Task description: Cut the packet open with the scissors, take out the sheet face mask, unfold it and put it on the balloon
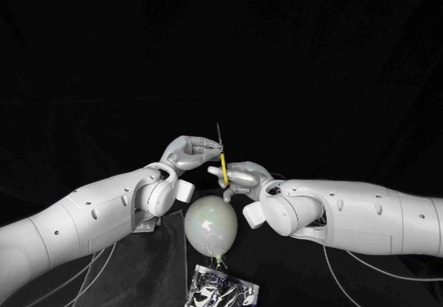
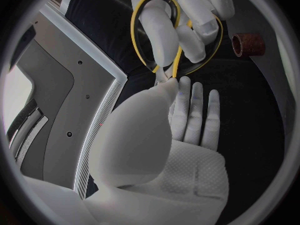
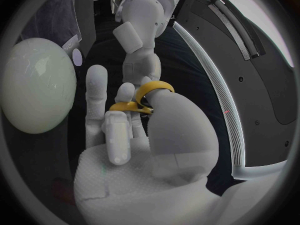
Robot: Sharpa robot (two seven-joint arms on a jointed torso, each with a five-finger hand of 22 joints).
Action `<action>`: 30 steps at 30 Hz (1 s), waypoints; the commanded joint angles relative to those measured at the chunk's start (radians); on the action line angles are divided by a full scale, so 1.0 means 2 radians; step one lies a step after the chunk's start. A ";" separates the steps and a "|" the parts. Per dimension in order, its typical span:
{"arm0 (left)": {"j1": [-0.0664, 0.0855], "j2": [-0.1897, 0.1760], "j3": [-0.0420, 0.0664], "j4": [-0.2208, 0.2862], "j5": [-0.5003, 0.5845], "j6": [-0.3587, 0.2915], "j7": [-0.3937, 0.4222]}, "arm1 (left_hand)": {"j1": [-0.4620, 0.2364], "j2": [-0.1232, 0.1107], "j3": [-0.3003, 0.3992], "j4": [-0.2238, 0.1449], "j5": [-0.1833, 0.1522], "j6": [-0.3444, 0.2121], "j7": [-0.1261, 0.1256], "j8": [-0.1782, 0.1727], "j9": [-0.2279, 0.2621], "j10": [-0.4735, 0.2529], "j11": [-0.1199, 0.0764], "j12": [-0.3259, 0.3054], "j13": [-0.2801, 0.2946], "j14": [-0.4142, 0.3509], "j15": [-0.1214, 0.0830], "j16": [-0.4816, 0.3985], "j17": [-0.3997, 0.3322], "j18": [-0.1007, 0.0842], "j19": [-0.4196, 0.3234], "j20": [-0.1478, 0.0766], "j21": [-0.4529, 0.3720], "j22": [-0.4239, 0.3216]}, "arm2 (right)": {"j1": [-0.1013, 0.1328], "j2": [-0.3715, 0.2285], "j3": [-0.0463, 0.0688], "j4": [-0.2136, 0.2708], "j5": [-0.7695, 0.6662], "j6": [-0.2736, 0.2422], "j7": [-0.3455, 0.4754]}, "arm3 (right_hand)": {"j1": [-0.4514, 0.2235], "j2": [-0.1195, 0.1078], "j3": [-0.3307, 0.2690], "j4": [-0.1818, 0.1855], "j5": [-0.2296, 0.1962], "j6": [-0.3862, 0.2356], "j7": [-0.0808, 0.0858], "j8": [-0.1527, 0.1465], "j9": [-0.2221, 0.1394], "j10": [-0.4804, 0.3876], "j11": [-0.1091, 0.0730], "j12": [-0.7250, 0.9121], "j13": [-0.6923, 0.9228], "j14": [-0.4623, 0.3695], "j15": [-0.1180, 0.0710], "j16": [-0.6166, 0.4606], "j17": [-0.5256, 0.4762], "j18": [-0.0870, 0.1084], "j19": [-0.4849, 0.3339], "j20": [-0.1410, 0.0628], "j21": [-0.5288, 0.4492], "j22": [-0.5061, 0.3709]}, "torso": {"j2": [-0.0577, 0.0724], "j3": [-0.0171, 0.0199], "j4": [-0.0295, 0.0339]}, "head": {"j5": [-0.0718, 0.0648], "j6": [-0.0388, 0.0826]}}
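The scissors [image 1: 223, 165] stand upright above the table, yellow handles low and blades pointing up. My right hand [image 1: 242, 178] holds them with its thumb through a yellow handle loop [image 3: 152, 87]. My left hand [image 1: 193, 153] pinches the scissors near the top of the handles; the left wrist view shows its thumb tip [image 2: 167, 86] against the scissors [image 2: 177, 60]. The pale balloon [image 1: 210, 220] lies on the table just below both hands, and beside my right hand [image 3: 125, 135] as the balloon [image 3: 36, 85]. The shiny face mask packet [image 1: 223, 291] lies flat in front of the balloon.
A dark cloth [image 1: 166, 256] lies to the left of the balloon and the packet. A brown cylinder [image 2: 248, 44] stands on the table below my right arm. My two forearms close in on the balloon from both sides.
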 commanded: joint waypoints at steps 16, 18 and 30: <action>0.001 -0.058 0.000 0.000 0.042 0.001 -0.007 | -0.015 0.000 0.017 -0.017 0.003 -0.009 0.005 0.004 0.045 -0.005 0.003 -0.005 0.001 0.000 0.002 -0.006 0.001 0.001 -0.004 0.001 -0.001 -0.002 | 0.006 -0.040 0.000 0.010 0.010 0.008 0.016 | 0.066 0.078 0.178 -0.075 0.000 -0.087 0.088 -0.225 -0.122 -0.097 0.022 -0.015 -0.320 -0.148 0.063 -0.439 -0.242 -0.019 -0.159 0.046 -0.154 -0.105 | 0.000 0.0001 -0.0007 | -0.003 -0.003; 0.001 -0.066 -0.001 0.005 0.043 0.002 -0.008 | -0.016 0.000 0.019 -0.018 0.003 -0.009 0.005 0.004 0.046 -0.005 0.003 -0.005 0.001 -0.001 0.002 -0.007 0.001 0.001 -0.004 0.001 -0.001 -0.002 | 0.006 -0.042 0.000 0.010 0.009 0.007 0.017 | 0.066 0.083 0.199 -0.111 -0.003 -0.066 0.088 -0.246 -0.138 -0.081 0.029 -0.074 -0.369 -0.146 0.073 -0.479 -0.266 -0.016 -0.178 0.045 -0.147 -0.095 | 0.000 -0.0001 -0.0003 | -0.004 -0.003; -0.001 -0.118 -0.001 0.053 0.040 0.019 -0.014 | -0.019 -0.001 0.024 -0.024 0.003 -0.011 0.006 0.004 0.048 -0.005 0.003 -0.005 0.002 -0.001 0.003 -0.008 0.001 0.001 -0.002 0.000 0.000 -0.001 | 0.007 -0.058 0.000 0.010 -0.012 -0.004 -0.018 | -0.019 0.053 0.231 -0.073 -0.003 -0.053 0.049 -0.181 -0.077 0.130 -0.021 0.380 0.026 0.038 0.030 -0.093 0.017 0.008 -0.067 0.024 -0.057 -0.048 | -0.001 -0.0007 0.0011 | -0.005 -0.012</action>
